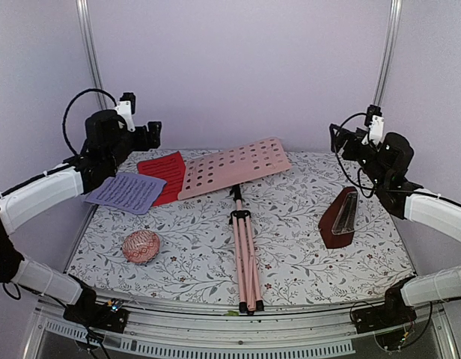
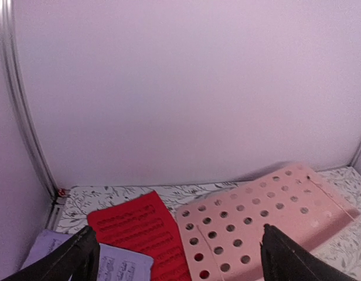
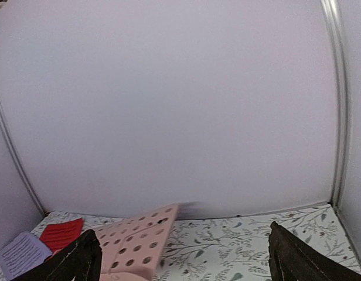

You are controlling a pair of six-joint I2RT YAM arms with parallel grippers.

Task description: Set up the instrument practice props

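The pink music stand [image 1: 243,247] lies flat on the table, legs folded toward the front edge. Its perforated desk [image 1: 234,166] [image 2: 256,216] [image 3: 133,241] rests tilted at the back. A red sheet-music page [image 1: 165,173] [image 2: 139,231] [image 3: 61,233] lies left of the desk, and a lavender page [image 1: 127,191] [image 2: 87,262] [image 3: 21,253] overlaps it. The dark red-brown metronome [image 1: 340,218] stands at the right. My left gripper [image 1: 153,134] [image 2: 177,257] hangs open high above the pages. My right gripper [image 1: 341,142] [image 3: 183,260] hangs open high above the metronome. Neither holds anything.
A pink patterned ball [image 1: 141,246] sits at the front left of the floral tablecloth [image 1: 290,247]. Pale walls with metal corner posts [image 1: 91,52] close in the back and sides.
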